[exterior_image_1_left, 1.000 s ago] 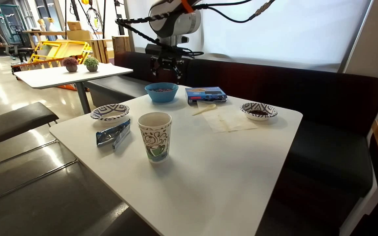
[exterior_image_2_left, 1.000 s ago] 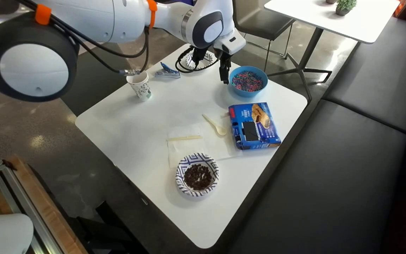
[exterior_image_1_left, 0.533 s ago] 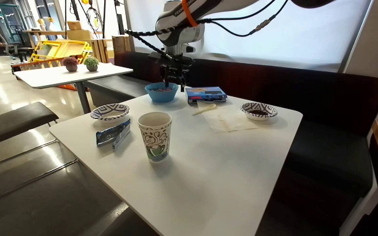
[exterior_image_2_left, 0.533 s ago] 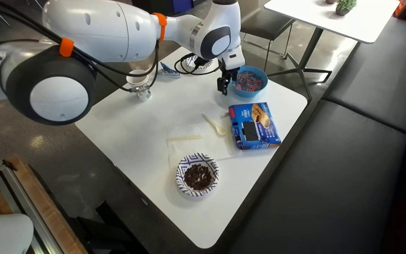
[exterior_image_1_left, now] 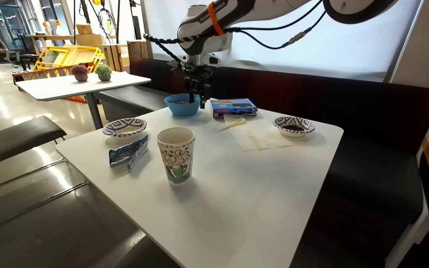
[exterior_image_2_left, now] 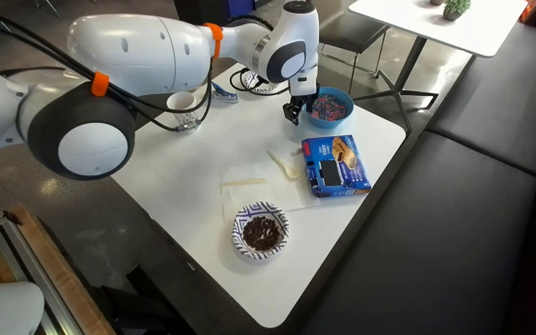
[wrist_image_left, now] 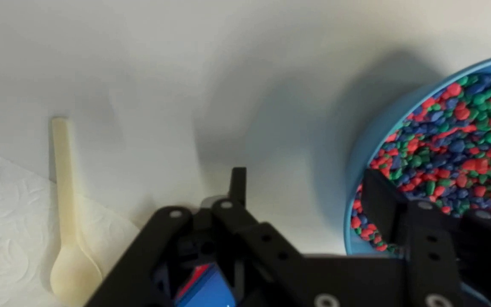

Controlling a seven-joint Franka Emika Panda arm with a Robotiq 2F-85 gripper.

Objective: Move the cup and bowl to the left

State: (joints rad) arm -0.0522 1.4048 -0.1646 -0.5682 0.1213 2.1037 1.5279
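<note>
The tall patterned paper cup (exterior_image_1_left: pixel 177 160) stands upright near the front of the white table. It also shows in an exterior view (exterior_image_2_left: pixel 181 100), partly behind the arm's cable. The bright-blue bowl (exterior_image_1_left: pixel 181 109) sits at the far corner, filled with small red, green and blue pieces, and shows again in an exterior view (exterior_image_2_left: pixel 328 123). My gripper (wrist_image_left: pixel 309 187) is open over the near edge of the bowl (wrist_image_left: pixel 367 140). One finger is over the bowl's inside and the other is outside the rim. The gripper appears at the bowl in both exterior views (exterior_image_1_left: pixel 197 100) (exterior_image_2_left: pixel 299 111).
A blue box (exterior_image_2_left: pixel 335 165) lies beside the bowl. A spoon (exterior_image_2_left: pixel 285 165) and napkins (exterior_image_2_left: pixel 249 200) lie mid-table. A patterned dish with dark pieces (exterior_image_2_left: pixel 261 232) stands at one end; another dish (exterior_image_1_left: pixel 125 128) and a blue packet (exterior_image_1_left: pixel 129 150) are near the cup.
My gripper has come down to the bowl and turned, so that one finger now stands over the bowl and one outside its rim. The cup and bowl have not moved.
</note>
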